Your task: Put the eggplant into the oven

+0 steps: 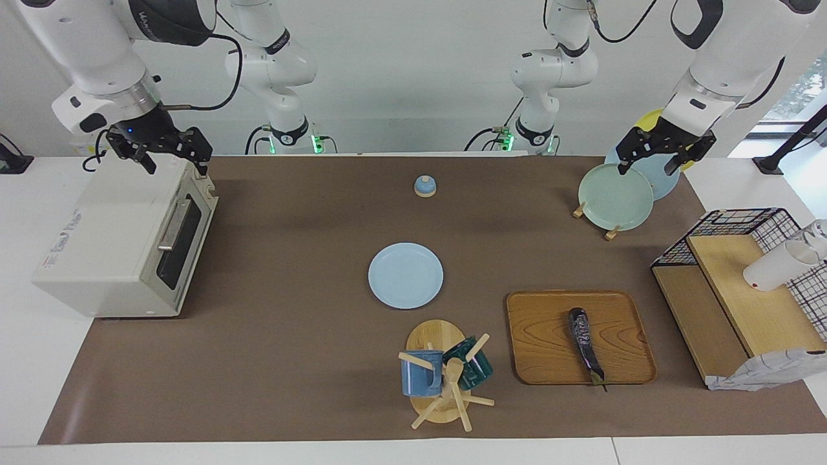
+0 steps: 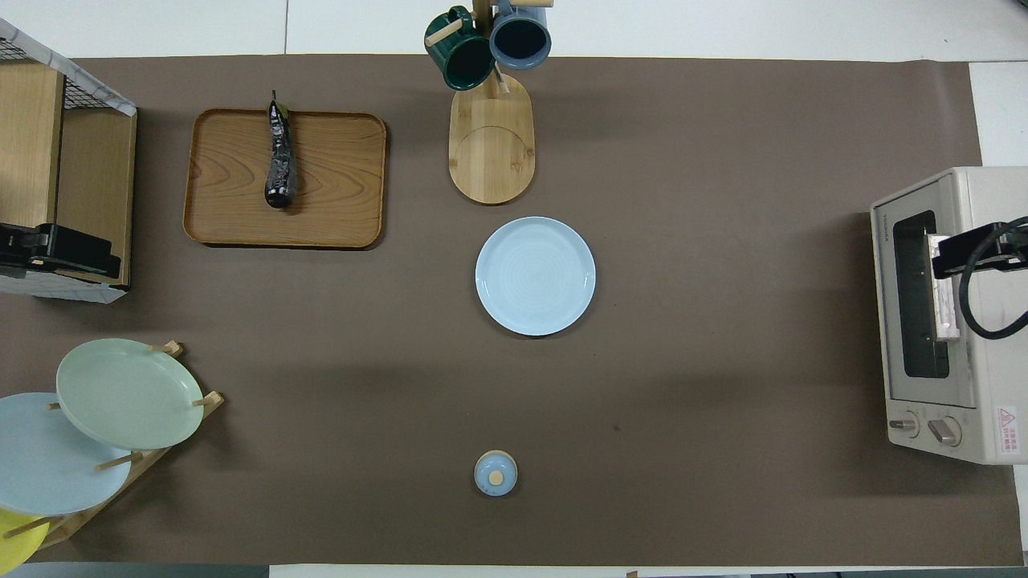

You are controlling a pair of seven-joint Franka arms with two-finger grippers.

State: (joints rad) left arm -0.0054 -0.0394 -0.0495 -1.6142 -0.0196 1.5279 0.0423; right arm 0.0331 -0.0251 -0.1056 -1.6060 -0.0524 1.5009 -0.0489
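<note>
One eggplant (image 1: 585, 344) lies untouched on a wooden tray (image 1: 543, 342) toward the left arm's end of the table (image 1: 291, 361), stem tip poking over the tray's edge that lies farthest from the robots — set out, it seems, for an easy pick-up. The one oven (image 1: 123, 245) sits at the right arm's end, its glass door shut, so it looks as though the door must come down before anything goes in.

Both arms wait — the right tool (image 1: 173, 160) hangs over the oven's top, the left tool (image 1: 649, 160) over the wire-and-wood shelf (image 1: 610, 231); each has its fingers spread wide and grips nothing.

The count: four plates — one pale blue plate (image 1: 406, 276) flat at the table's middle, three stood in the rack (green, blue, yellow). Two mugs (image 1: 421, 373) hang on a wooden mug tree (image 1: 452, 394), likely to dry. One small lidded pot (image 1: 424, 186) stands nearest the robots, and one wire-and-wood shelf (image 1: 730, 303) holds a white cup (image 1: 775, 266).
</note>
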